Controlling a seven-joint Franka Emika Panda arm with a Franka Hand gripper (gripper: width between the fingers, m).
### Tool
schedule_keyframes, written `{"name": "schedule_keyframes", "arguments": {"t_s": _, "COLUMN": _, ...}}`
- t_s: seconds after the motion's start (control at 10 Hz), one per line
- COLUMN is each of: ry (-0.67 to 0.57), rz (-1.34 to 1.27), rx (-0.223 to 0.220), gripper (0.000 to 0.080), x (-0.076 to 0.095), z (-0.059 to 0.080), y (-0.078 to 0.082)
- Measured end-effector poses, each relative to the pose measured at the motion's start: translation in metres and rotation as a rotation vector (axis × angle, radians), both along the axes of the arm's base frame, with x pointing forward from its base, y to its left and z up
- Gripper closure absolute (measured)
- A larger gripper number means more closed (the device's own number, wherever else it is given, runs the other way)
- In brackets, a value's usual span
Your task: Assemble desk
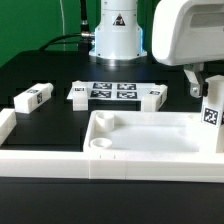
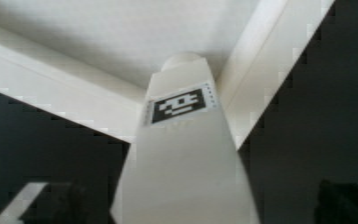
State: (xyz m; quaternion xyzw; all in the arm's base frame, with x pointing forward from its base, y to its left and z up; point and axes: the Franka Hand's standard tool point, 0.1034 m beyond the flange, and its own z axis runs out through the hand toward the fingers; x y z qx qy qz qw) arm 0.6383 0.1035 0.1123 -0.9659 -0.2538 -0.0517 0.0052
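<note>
Claw hangs released, jaws wide either side of the upright leg at the tabletop corner, exterior view's right. Beyond it, a loose leg lies at the exterior view's left; two more flank the marker board.

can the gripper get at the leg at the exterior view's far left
Probably yes: that leg lies alone on the black table, nothing over it, and the gripper is open, though at the opposite side.
</note>
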Motion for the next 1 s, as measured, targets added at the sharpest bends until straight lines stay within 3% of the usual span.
{"name": "schedule_keyframes", "arguments": {"t_s": 0.2, "ry": 0.007, "rz": 0.007, "rx": -0.002, "gripper": 0.0178, "x": 0.0007, "z": 0.0, "y": -0.0001}}
{"name": "schedule_keyframes", "arguments": {"t_s": 0.4, "ry": 0.008, "rz": 0.007, "rx": -0.002, "gripper": 0.0515, "x": 0.0006, "z": -0.0002, "y": -0.0001}}
{"name": "schedule_keyframes", "arguments": {"t_s": 0.7, "ry": 0.009, "rz": -0.036, "rx": 0.002, "gripper": 0.0511, "x": 0.0005, "z": -0.0002, "y": 0.0}}
{"name": "schedule_keyframes", "arguments": {"t_s": 1.0, "ry": 0.023, "rz": -0.336, "rx": 0.044, "gripper": 0.0511, "x": 0.001, "z": 0.0001, "y": -0.002}}
